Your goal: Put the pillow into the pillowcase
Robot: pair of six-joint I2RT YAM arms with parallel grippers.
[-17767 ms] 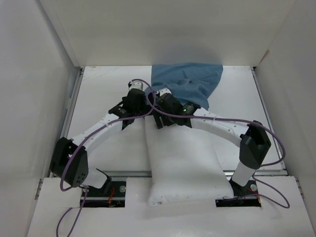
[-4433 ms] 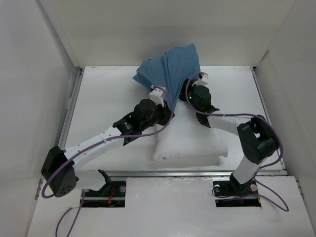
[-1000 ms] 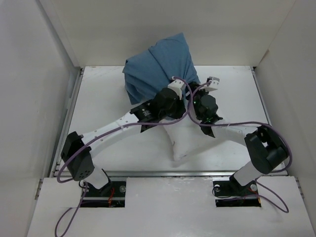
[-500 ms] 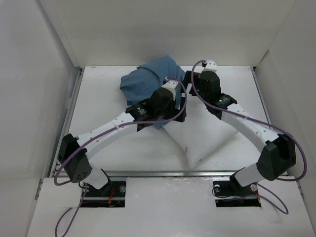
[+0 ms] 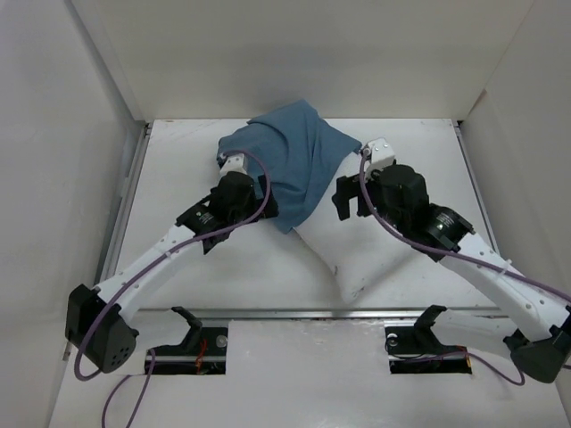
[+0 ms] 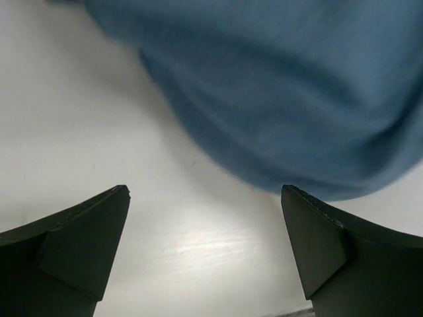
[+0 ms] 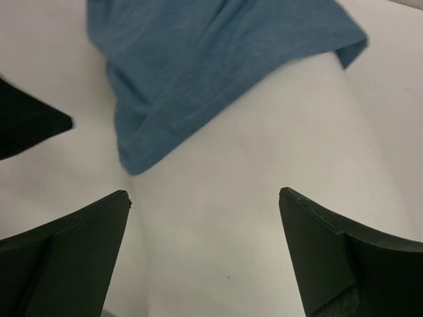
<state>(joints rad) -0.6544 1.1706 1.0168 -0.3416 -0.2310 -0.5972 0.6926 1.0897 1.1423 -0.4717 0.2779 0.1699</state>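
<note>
Finding the pillow (image 5: 361, 254) aslant on the table (image 5: 178, 160), long axis running from far left to near right. Counting only its far-left end as sheathed by the pillowcase (image 5: 290, 160), a wrinkled blue mound; leaving the near-right half bare, one white corner aimed at the near edge. Judging the job about half done.

Reading the left gripper (image 6: 205, 191) as spread wide and holding nothing, poised over bare table just left of the pillowcase's bulging flank, with cloth ahead of the fingertips (image 6: 86, 244) and apart from them. Reading the right gripper (image 7: 203, 193) likewise as wide apart and empty, hanging above the exposed pillow, just near-right of the open hem (image 7: 225, 99), an edge crossing the pillow at a slant.

Weighing the coming move: calls for the hem to be drawn along that long axis toward the near-right corner, or for the pillow to be pushed the opposite way, deeper into the pillowcase. Placing the hem to the far left of the right gripper and close by; placing it round the bulge from the left gripper, toward the right and slightly nearer. Favouring the right arm as the closer one for the hem's right stretch, with the left arm suited to the near-left tip of the hem or to pinning the closed end.

Guarding against pinching pillow together with cloth.
</note>
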